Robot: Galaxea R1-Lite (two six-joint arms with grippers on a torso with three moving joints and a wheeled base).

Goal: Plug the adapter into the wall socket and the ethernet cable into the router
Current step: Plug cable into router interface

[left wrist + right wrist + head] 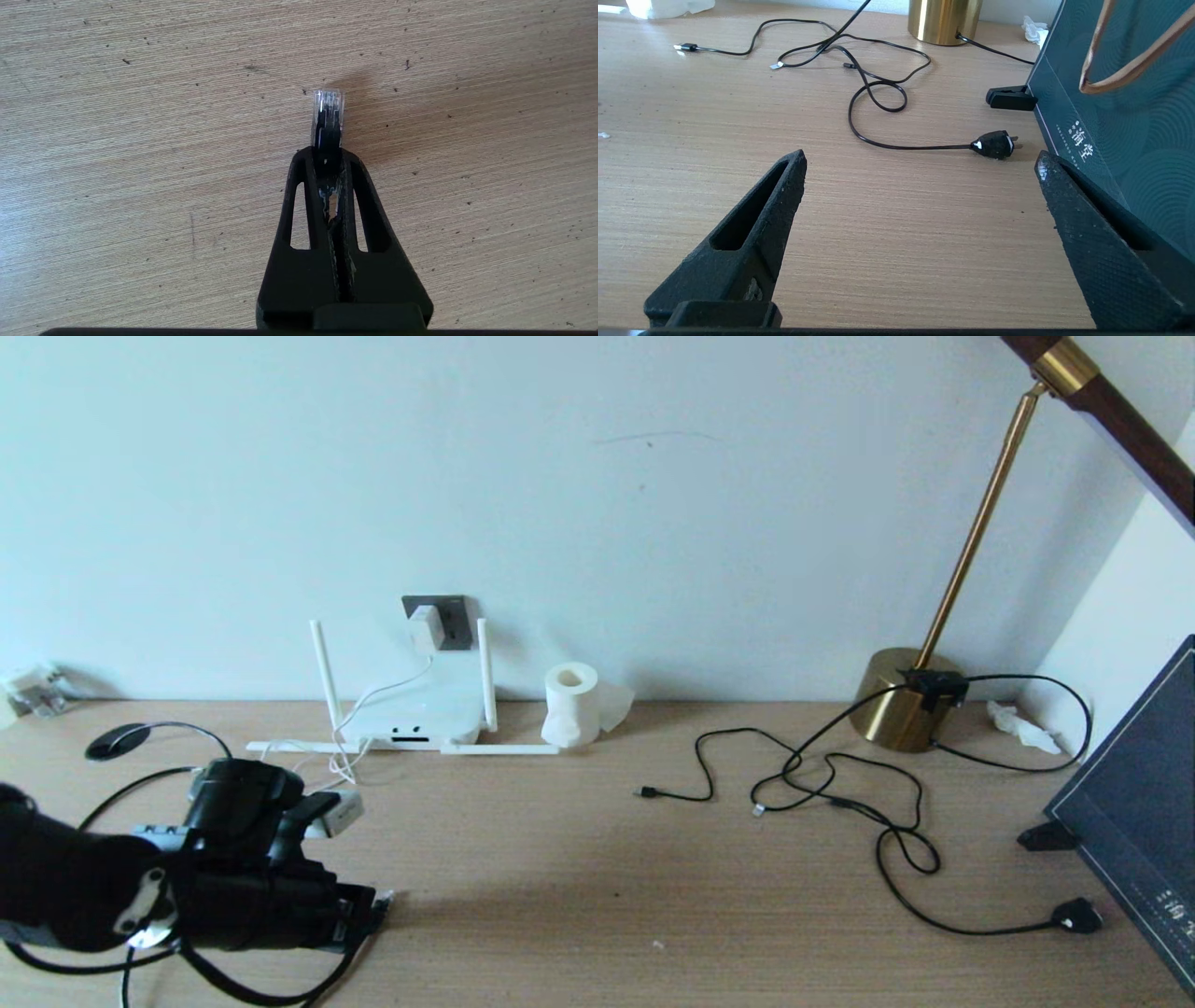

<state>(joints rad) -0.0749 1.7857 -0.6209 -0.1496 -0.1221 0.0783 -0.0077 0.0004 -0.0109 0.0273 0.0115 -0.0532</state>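
Left hand (328,154) clamps ethernet cable (328,116); right hand (920,182) wide, empty, wrist-view only.

The head camera is looking forward and down across the desk (597,859) toward the wall. The left wrist camera is hovering close, facing straight down. The right wrist camera is held up above the desk, sharing the lamp cord plug (994,143) (1075,915) with the head view.

Wooden tabletop (579,859), against wall. On it: router (411,714) at back left, toilet-paper roll (571,705) beside it, loose black cords (822,784) mid-right, brass lamp base (906,700), dark box (1134,812) far right.
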